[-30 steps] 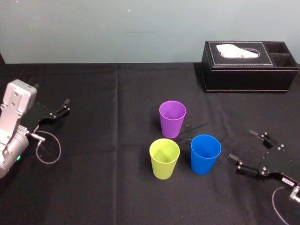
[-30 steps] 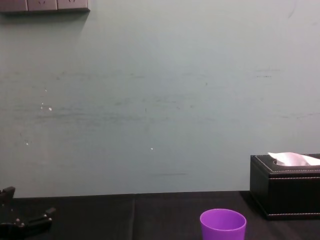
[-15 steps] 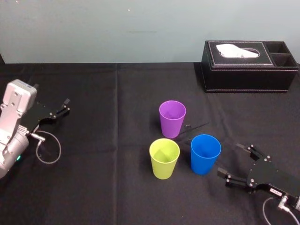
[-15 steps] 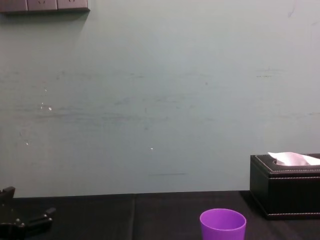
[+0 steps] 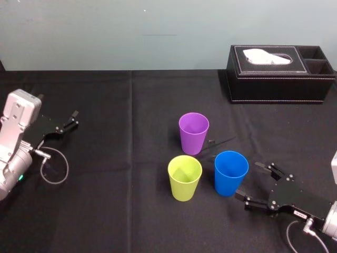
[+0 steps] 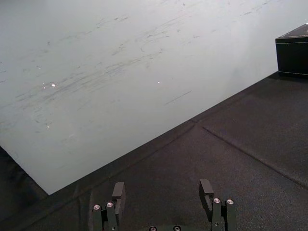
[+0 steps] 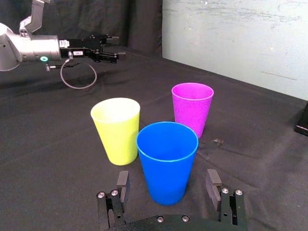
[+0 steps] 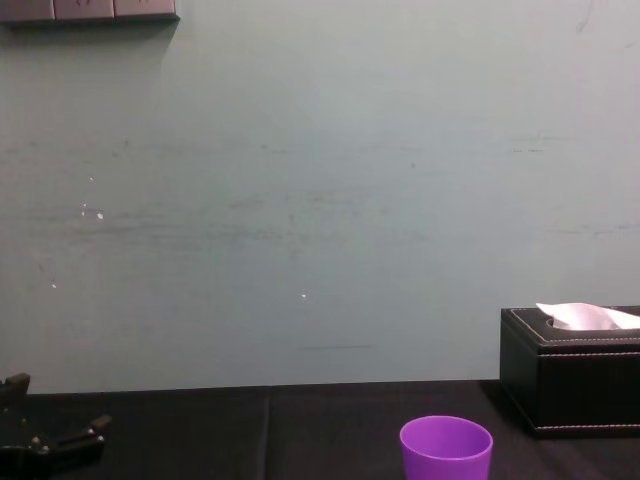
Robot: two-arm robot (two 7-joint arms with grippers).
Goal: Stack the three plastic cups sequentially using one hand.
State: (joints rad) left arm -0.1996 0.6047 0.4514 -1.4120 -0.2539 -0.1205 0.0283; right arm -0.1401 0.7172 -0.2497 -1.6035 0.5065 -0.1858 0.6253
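— Cups, three of them, stand upright and unstacked on our black table (image 5: pixel 131 221). Where do they lie from our working hand?

— Our right gripper (image 5: pixel 248 179) sits low over the cloth. The blue cup (image 5: pixel 230 173) is straight ahead of it, just off the fingertips and lined up with the gap between them.

— And how do the fingers stand?

— Spread wide. In our right wrist view the two fingers (image 7: pixel 122 182) show on either side of the blue cup, set wider apart than the cup and holding nothing. We cannot tell whether the tips are level with its wall, and we see no touch.

— The other two?

— Both lie beyond the blue one from the gripper. The yellow-green cup (image 5: pixel 184 177) is just beside the blue cup, on the side away from the hand, with a small gap between them. The purple cup (image 5: pixel 194 133) is farther off, behind that pair, near both and touching neither.

— Our other arm?

— Our left gripper (image 5: pixel 72 119) rests at the left end of the table, well apart from all three cups, with its fingers parted around nothing.

— Anything else near?

— A black tissue box (image 5: pixel 279 74) stands at the table's far edge, well beyond the right gripper and the cups.
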